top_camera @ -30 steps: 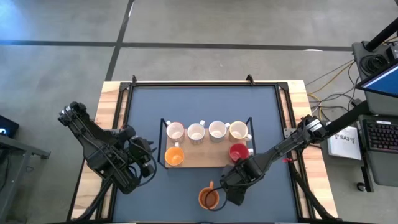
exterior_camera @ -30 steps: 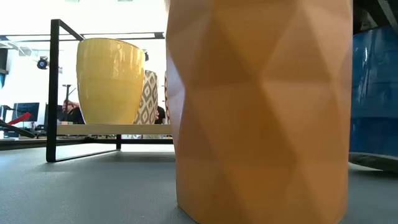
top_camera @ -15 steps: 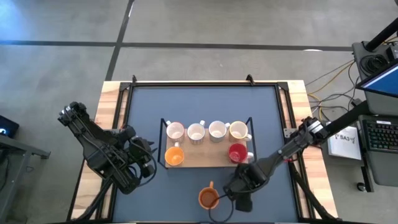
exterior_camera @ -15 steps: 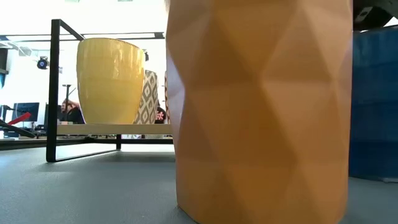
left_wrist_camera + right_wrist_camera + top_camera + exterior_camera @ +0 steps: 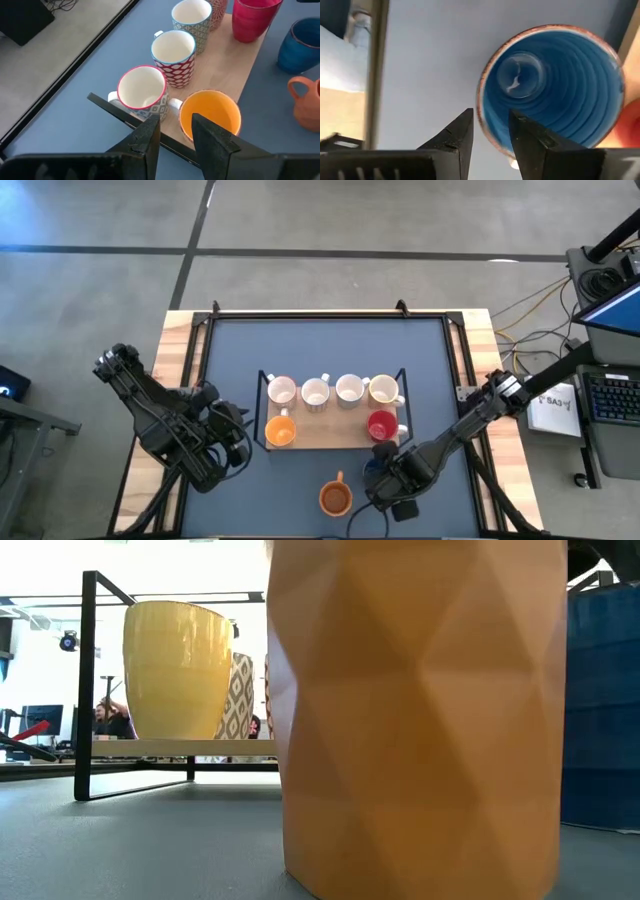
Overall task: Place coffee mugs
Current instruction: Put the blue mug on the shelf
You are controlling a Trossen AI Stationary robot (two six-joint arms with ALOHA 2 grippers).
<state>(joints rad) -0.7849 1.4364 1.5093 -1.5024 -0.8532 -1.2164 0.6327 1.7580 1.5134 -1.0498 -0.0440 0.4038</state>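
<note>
Grey concrete floor (image 5: 330,220) all round, crossed by dark seam lines, with cables (image 5: 530,305) trailing over it well away from either end effector. Off past the surface's (image 5: 330,345) wooden edge on the right arm's side, a desk with a keyboard (image 5: 612,398) and a blue-lit screen (image 5: 615,310). Across the room in the low view, very bright light behind, monitors (image 5: 45,720) on a desk and a seated person (image 5: 110,718).
</note>
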